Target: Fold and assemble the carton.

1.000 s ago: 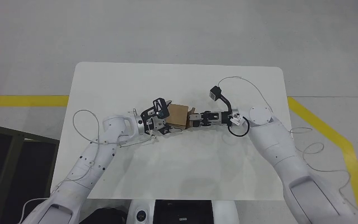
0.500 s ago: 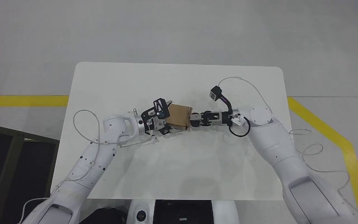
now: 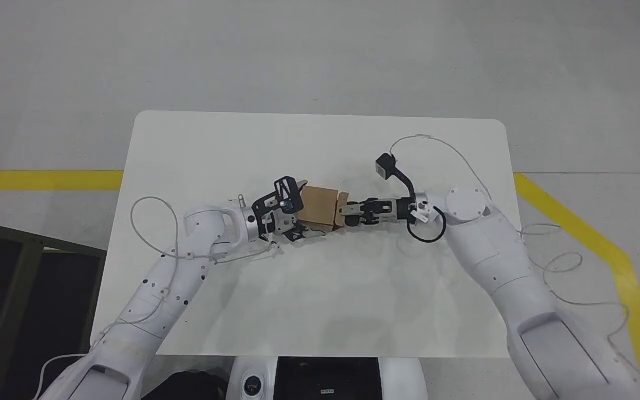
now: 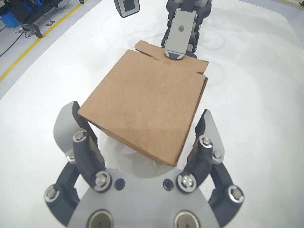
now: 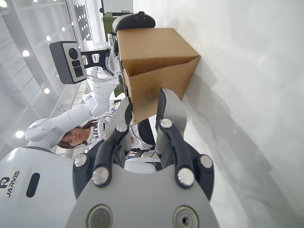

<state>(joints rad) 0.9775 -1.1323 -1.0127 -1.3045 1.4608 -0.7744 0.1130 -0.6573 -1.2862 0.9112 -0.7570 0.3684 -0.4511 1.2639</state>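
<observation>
A brown carton (image 3: pixel 320 205) is held in the air above the middle of the white table (image 3: pixel 200 150). My left gripper (image 3: pixel 287 218) holds the carton's left end, its fingers (image 4: pixel 79 117) straddling the box (image 4: pixel 142 100) at both side edges. My right gripper (image 3: pixel 346 213) meets the opposite end. There its fingers (image 5: pixel 166 105) close on the end flap (image 5: pixel 152 86), with one fingertip (image 4: pixel 174 54) lying on top of the flap's fold. The carton's underside and the far finger are hidden.
A thin cable (image 3: pixel 150 215) loops on the table beside the left arm and another cable (image 3: pixel 430 145) arcs behind the right wrist. Yellow floor tape (image 3: pixel 60 180) runs past both table sides.
The right gripper has pressed slightly leftward against the carton's end, and the flap there has come back out from the box. The left gripper has kept its hold.
</observation>
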